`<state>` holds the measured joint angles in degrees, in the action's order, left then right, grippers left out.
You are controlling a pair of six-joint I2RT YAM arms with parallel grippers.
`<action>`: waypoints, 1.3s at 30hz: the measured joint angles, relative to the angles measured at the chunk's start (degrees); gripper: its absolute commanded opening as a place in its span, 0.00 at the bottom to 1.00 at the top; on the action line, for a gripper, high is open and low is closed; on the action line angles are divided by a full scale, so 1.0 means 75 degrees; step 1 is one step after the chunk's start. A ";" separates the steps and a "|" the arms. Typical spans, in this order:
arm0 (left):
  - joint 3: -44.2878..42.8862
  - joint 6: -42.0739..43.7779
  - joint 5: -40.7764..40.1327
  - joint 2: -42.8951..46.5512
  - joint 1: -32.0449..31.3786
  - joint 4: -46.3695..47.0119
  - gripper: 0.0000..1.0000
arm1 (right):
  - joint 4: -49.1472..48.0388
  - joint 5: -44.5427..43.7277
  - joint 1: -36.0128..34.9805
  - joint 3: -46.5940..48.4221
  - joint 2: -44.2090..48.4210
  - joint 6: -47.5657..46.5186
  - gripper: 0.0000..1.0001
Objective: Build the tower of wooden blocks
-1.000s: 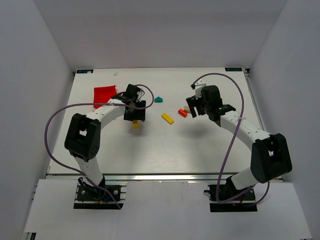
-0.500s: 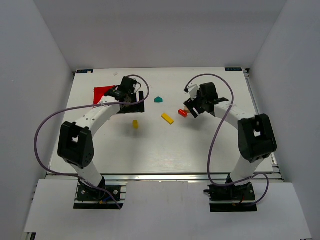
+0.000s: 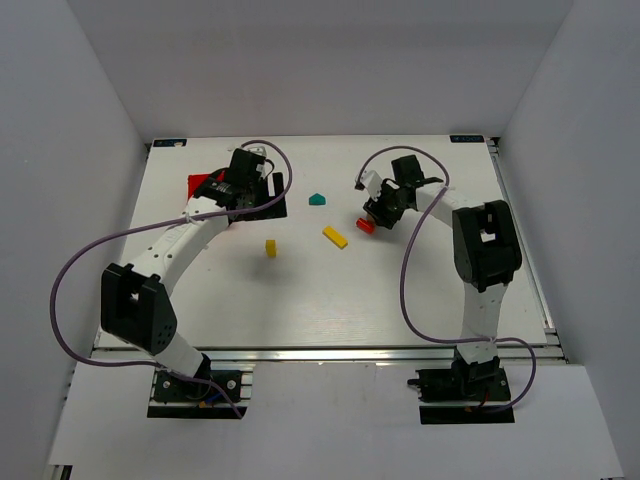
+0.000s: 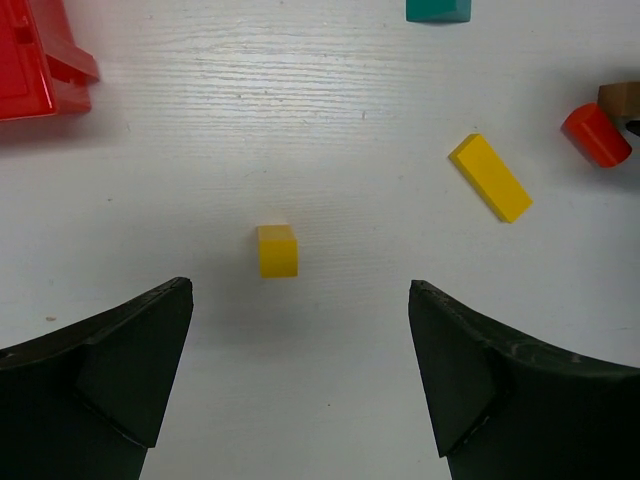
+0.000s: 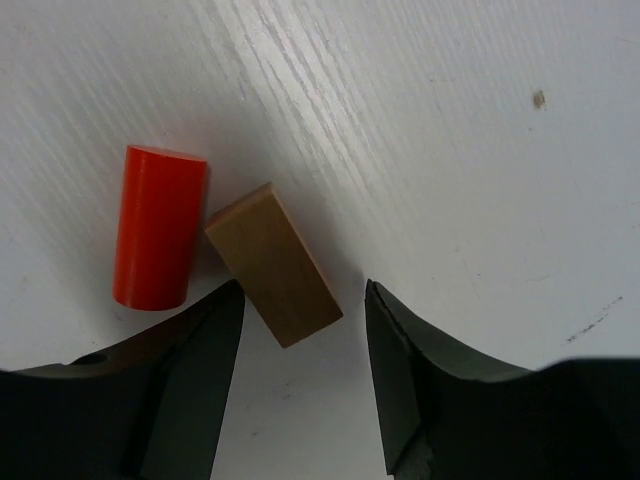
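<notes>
Both arms stretch from the near edge of the table point(image 3: 300, 310) toward its far half, and a purple cable point(image 3: 72, 285) loops off each.

The tower is not yet built: its blocks lie singly on the table, none on top of another. Nearest is a yellow cube point(image 3: 270, 247), left of centre. Near it, at its 2 o'clock, a yellow bar point(image 3: 335, 236) lies flat on a slant. At 2 o'clock from the bar a red cylinder point(image 3: 366, 225) lies on its side. A tan block point(image 5: 273, 263) lies flat just beside it. In the right wrist view one corner of the block meets the cylinder's side or comes very close; I cannot tell which.

The right gripper point(image 3: 380, 208) stands over this pair. Its jaws are half spread and flank the tan block's near end. A strip of bare table shows between the block and one finger point(image 5: 420, 390). The other finger's tip is at the block's edge, and contact there cannot be told.

A teal block point(image 3: 318, 199) sits at 11 o'clock from the bar. A red bin point(image 3: 205, 185) lies far left, at 10 o'clock from the cube.

The left gripper point(image 3: 262, 198) hangs between the bin and the teal block, at the cube's 12 o'clock. Its jaws are spread wide with nothing in them. In the left wrist view the cube lies on the table beyond the gap between the two fingers point(image 4: 120, 370), clear of both.
</notes>
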<state>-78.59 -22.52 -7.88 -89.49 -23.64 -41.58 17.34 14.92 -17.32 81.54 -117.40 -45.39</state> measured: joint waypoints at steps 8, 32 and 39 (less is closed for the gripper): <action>0.0023 0.0070 0.0551 0.0102 0.0000 0.0152 0.98 | 0.0227 0.0525 0.0058 0.0009 0.0038 -0.0160 0.15; 0.1131 -0.0933 0.5388 0.0743 -0.0525 0.3150 0.96 | -0.2492 0.2620 -0.1614 -0.3308 0.4535 0.2334 0.17; 0.1131 -0.0979 0.5292 0.0717 -0.0746 0.3147 0.81 | -0.3156 0.2489 -0.1932 -0.3552 0.4969 0.2777 0.17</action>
<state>-70.11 -29.87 31.81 -84.12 -29.23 -17.98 -6.33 33.58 -31.81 54.89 -80.14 -24.56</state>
